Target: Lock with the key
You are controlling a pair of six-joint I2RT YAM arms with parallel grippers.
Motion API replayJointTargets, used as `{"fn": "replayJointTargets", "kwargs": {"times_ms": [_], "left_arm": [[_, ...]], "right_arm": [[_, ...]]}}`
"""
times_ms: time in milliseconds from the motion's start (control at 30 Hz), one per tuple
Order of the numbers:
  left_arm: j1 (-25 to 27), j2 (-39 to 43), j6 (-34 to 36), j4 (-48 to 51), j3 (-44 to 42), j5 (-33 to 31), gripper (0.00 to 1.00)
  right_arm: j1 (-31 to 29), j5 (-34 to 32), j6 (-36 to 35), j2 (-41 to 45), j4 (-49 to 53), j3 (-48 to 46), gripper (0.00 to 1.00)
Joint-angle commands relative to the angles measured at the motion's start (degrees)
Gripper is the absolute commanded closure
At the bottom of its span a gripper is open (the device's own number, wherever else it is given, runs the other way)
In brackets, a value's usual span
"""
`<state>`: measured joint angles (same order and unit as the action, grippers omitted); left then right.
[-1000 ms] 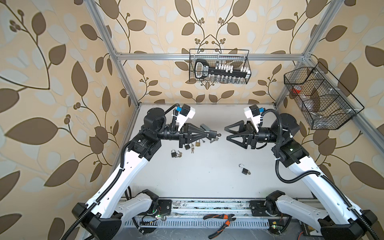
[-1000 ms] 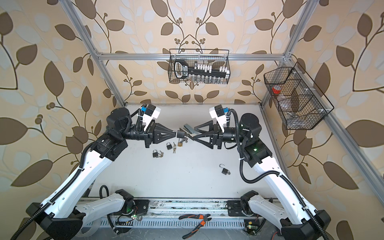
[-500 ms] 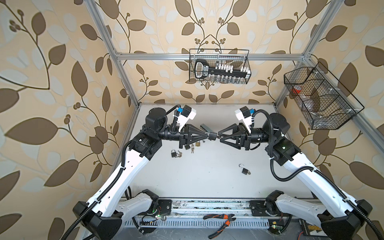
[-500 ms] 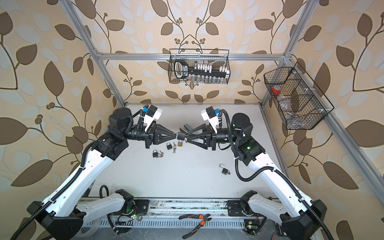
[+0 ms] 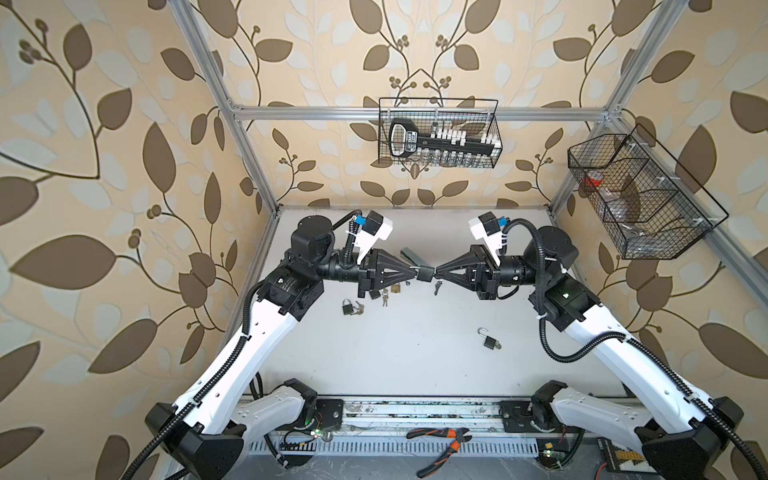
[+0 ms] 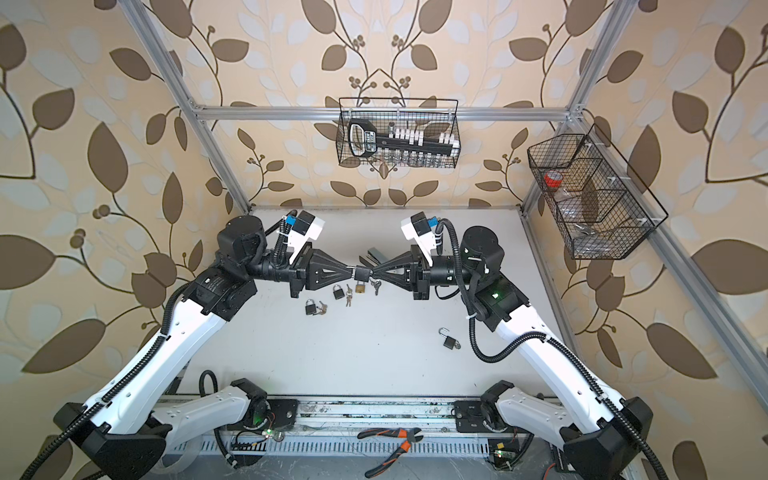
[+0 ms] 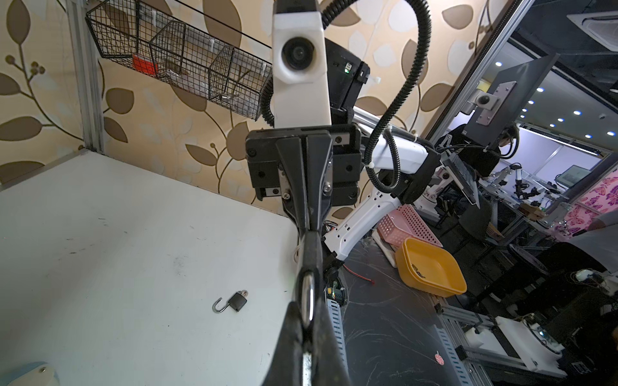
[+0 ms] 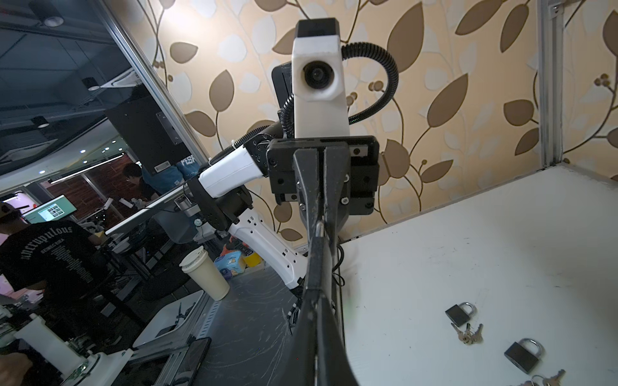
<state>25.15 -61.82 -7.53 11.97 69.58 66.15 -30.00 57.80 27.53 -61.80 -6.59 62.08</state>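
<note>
The two arms meet tip to tip above the middle of the white counter (image 5: 415,365). The left pincer (image 5: 415,272) is clenched on the steel shackle (image 7: 307,292) of a black padlock (image 5: 424,273). It holds the padlock clear of the counter, with the body pointing towards the other arm. The right pincer (image 5: 436,276) is closed tight against the padlock's far end, but what sits between its tips is hidden. Small keys (image 5: 436,286) show just below that meeting point. I cannot tell whether they hang from the lock or lie flat. Four more locks lie on the counter. An open padlock (image 5: 489,341) is near the right arm. A brass padlock (image 5: 395,288) is just beside the left pincer. Two closed dark padlocks with keys (image 5: 348,306) are close to the left arm.
</note>
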Motion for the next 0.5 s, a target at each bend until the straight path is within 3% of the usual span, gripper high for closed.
{"fn": "replayJointTargets", "kwargs": {"times_ms": [0, 200, 400, 467], "left_arm": [[0.17, 1.53, 1.38, -1.86, 1.35, 0.15, 1.00], [-0.48, 2.26, 3.24, 1.45, 2.47, -1.20, 1.00], [-4.12, 3.83, 8.30, 11.08, 4.51, -1.30, 1.00], [-4.09, 2.95, 10.76, 15.42, 5.06, -2.68, 1.00]], "right_arm": [[-0.34, 0.47, -0.78, 0.38, 0.11, 0.93, 1.00], [0.84, -0.90, -2.85, 3.31, 2.11, -0.77, 1.00], [9.31, 1.59, -3.73, 9.05, 5.48, -5.13, 1.00], [9.76, -2.29, -8.25, 9.55, 10.98, -4.60, 1.00]]}}
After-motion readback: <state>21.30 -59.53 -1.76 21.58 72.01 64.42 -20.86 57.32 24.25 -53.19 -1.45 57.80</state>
